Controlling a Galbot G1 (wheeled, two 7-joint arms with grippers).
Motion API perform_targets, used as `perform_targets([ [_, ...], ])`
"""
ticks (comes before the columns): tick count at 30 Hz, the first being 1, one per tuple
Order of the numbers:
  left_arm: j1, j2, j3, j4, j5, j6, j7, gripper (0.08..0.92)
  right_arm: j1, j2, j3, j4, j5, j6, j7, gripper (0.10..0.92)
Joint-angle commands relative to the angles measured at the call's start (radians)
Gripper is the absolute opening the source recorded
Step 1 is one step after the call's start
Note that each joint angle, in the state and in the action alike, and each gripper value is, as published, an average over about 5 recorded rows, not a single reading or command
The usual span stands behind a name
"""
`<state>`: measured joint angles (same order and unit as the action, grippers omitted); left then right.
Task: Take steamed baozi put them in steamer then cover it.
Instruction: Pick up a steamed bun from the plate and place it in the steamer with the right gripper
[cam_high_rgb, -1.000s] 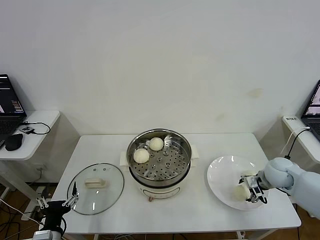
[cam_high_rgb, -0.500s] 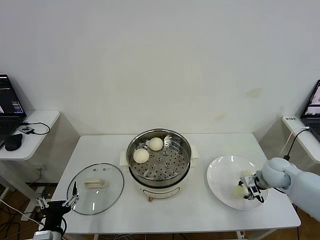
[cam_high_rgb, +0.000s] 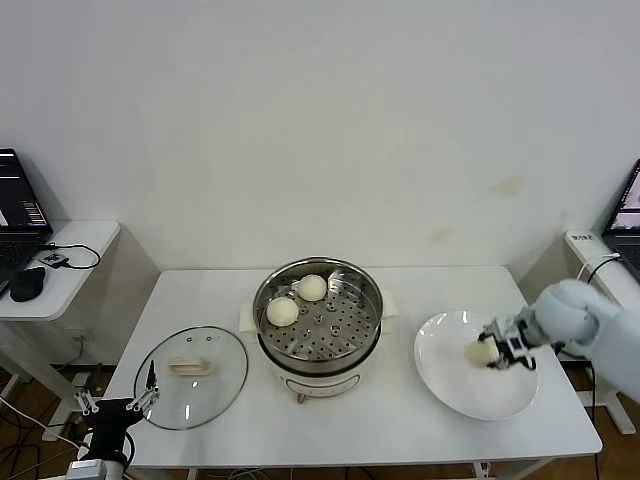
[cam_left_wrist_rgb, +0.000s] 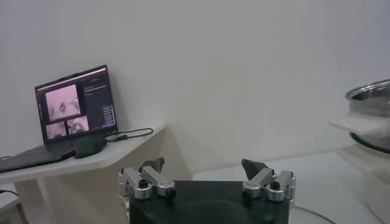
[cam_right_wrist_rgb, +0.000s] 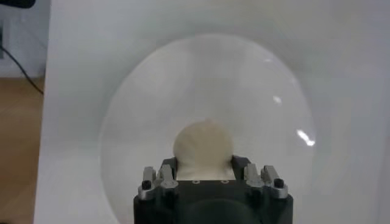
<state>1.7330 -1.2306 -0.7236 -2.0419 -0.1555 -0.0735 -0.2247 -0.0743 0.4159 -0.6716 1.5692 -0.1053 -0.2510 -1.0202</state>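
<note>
The steamed baozi (cam_high_rgb: 481, 352) in hand is pinched between the jaws of the right claw (cam_high_rgb: 494, 353), held over the white plate (cam_high_rgb: 450, 385) on the right side of the desk (cam_high_rgb: 400, 430); the right wrist view shows the bun (cam_right_wrist_rgb: 203, 145) seated between the claw's fingers (cam_right_wrist_rgb: 241, 167) with the plate beneath it. It is lifted well clear of the plate surface. Judged by appearance, the bun is light, soft and smooth-skinned; it likely dents under firm pressure, so a gentle grip across its widest part, as now applied, seems suitable. Two further baozi (cam_high_rgb: 283, 311) lie on the perforated tray inside the steamer (cam_high_rgb: 318, 318), toward its left and rear, at the desk centre. No other bun is visible on the plate. The glass cover (cam_high_rgb: 192, 375) lies flat on the desk left of the steamer, handle up, not yet fitted. The left claw (cam_high_rgb: 112, 407) is parked low off the desk's front-left corner, jaws spread and holding nothing.
</note>
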Motion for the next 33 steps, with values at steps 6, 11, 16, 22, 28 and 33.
perform_targets([
  [6, -0.002, 0.004, 0.006, -0.007, -0.001, 0.0, 0.0, 0.823, 0.61, 0.165, -0.297, -0.009, 0.244, -0.022, 0.008, 0.568],
  [11, -0.001, 0.005, 0.003, -0.005, -0.001, -0.001, 0.0, 0.823, 0.702, 0.32, -0.391, -0.015, 0.32, -0.022, 0.054, 0.569],
  [16, -0.002, 0.004, -0.002, -0.002, -0.002, -0.001, 0.0, 0.823, 0.711, 0.45, -0.433, -0.028, 0.372, 0.009, 0.076, 0.569],
  [22, -0.004, 0.003, -0.011, 0.003, -0.003, -0.002, 0.0, 0.823, 0.659, 0.573, -0.486, -0.064, 0.375, 0.115, 0.084, 0.576],
  [28, -0.005, 0.002, -0.024, 0.006, -0.008, -0.003, -0.001, 0.823, 0.604, 0.657, -0.536, -0.087, 0.309, 0.195, 0.058, 0.577],
  [33, -0.007, -0.003, -0.032, 0.005, -0.008, -0.006, -0.001, 0.823, 0.563, 0.698, -0.558, -0.103, 0.208, 0.268, 0.048, 0.577],
])
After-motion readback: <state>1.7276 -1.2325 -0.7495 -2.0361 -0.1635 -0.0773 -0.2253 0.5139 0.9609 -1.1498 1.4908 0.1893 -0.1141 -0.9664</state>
